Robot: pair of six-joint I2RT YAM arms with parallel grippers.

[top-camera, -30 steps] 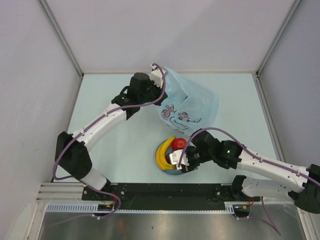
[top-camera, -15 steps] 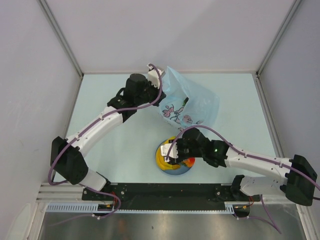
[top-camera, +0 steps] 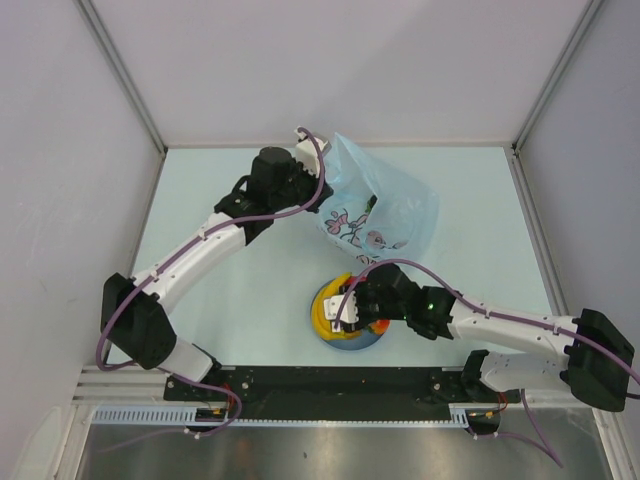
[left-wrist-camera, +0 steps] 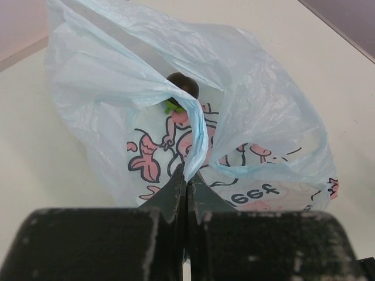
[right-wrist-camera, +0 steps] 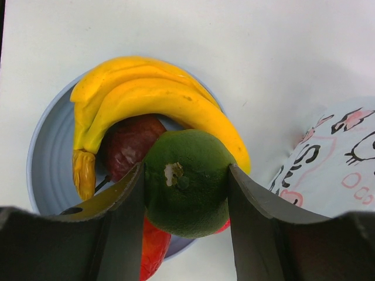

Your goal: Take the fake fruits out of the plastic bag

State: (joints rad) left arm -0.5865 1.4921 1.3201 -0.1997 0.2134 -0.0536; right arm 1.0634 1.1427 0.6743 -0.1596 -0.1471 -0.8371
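Observation:
The light-blue plastic bag [top-camera: 385, 205] [left-wrist-camera: 234, 117] lies at the back of the table, its mouth held up by my left gripper [top-camera: 322, 188] [left-wrist-camera: 187, 175], which is shut on the bag's rim. A dark round fruit [left-wrist-camera: 183, 85] and a bit of green show inside the bag. My right gripper [top-camera: 352, 318] [right-wrist-camera: 186, 181] hangs over the blue plate [top-camera: 330, 340] [right-wrist-camera: 47, 170], shut on a green round fruit [right-wrist-camera: 187, 181]. On the plate lie a yellow banana [right-wrist-camera: 152, 105] [top-camera: 320, 312], a dark red fruit [right-wrist-camera: 126, 146] and an orange-red one [right-wrist-camera: 153, 249] [top-camera: 379, 326].
Grey walls enclose the pale table on three sides. The black base rail [top-camera: 330, 385] runs along the near edge, close in front of the plate. The right arm [top-camera: 500, 325] stretches across the near right of the table.
My right gripper has come in over the plate from its right side, covering the red fruit. My left gripper with the bag's rim has barely moved.

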